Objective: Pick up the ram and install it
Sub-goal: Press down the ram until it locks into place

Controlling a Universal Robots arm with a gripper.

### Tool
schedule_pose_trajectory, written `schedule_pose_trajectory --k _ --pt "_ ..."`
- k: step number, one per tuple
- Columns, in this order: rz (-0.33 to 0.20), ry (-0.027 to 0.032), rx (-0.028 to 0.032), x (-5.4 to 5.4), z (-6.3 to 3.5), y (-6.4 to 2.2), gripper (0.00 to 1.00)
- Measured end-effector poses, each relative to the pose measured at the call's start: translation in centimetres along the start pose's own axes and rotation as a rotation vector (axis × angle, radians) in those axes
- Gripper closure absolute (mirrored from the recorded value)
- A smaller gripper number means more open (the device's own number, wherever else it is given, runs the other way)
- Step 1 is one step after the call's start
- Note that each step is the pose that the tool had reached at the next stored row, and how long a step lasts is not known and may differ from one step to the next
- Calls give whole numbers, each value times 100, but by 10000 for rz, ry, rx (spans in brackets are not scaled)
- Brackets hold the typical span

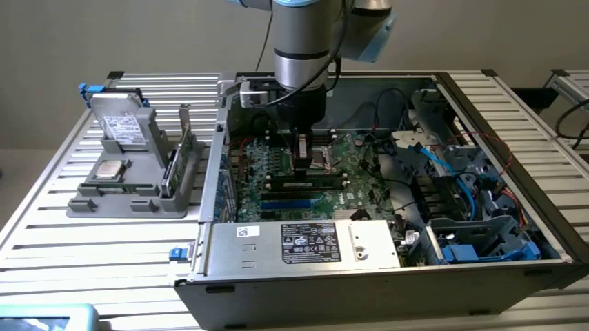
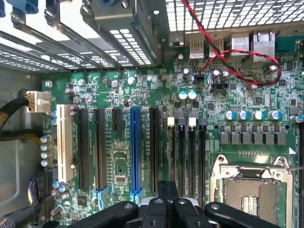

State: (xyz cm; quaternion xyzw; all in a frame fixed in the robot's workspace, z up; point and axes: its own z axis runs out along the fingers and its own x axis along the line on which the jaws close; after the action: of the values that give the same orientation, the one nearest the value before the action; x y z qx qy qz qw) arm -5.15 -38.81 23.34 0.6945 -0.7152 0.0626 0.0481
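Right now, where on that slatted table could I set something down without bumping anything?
Bare slats lie in front of the grey parts holder, left of the computer case in the exterior view. Another narrow strip runs along the table's left edge. Inside the case it is crowded: cables, motherboard, and the gripper lowered over the slots.

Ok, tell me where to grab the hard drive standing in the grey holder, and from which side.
Take the hard drive by its upper edge, coming from above with the jaws across its thickness. It stands nearly upright, and the grey holder cradles its lower part, so the top is probably the freest hold.
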Motion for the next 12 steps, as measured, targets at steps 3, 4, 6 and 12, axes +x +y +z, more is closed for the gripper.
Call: schedule_pose_trajectory --k 3,4,6,12 --pt "1 1 -1 -12 -3 26 89" --pt "0 1 -1 -14 -3 28 89" --pt "-1 -1 1 -20 -2 28 89" --pt "-1 0 1 -27 19 31 89"
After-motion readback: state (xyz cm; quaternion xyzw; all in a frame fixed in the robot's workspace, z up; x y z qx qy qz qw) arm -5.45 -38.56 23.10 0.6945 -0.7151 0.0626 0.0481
